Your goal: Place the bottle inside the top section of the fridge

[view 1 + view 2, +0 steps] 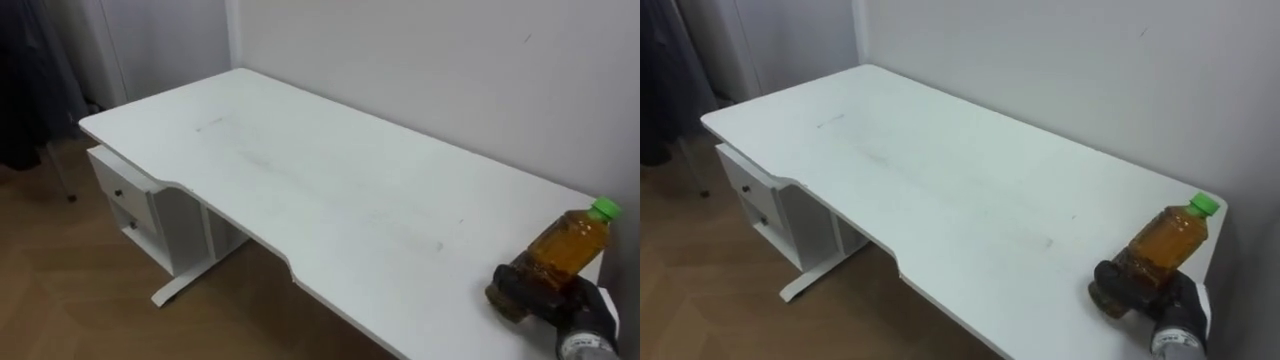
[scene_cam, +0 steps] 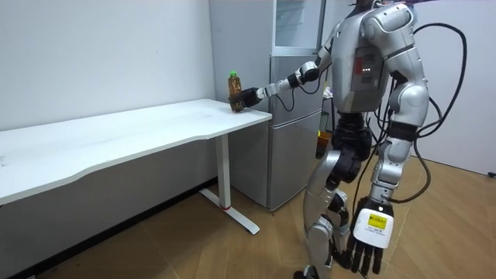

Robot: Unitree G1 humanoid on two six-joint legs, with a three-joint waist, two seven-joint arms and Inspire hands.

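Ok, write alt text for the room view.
The robot's right hand grips an amber bottle with a green cap at the corner of a white table. The robot stands beside a grey fridge, its left hand hanging open.

Flat, diffuse indoor light; shadows sit beneath things, so it comes from above, and all are soft-edged. The white bench [image 1: 300, 190] top is bright, with faint marks on it readable. Soft shade under its front edge covers the drawer unit [image 1: 135, 205]. The eye views' upper left corner goes dim at a dark mass [image 1: 25, 80]. The bottle [image 1: 570, 245] liquid glows amber, lit through. Room view: wall [image 2: 93, 54] evenly lit, shadow band below the bench, pale reflections on the fridge [image 2: 294, 139] and wood floor [image 2: 449, 225].
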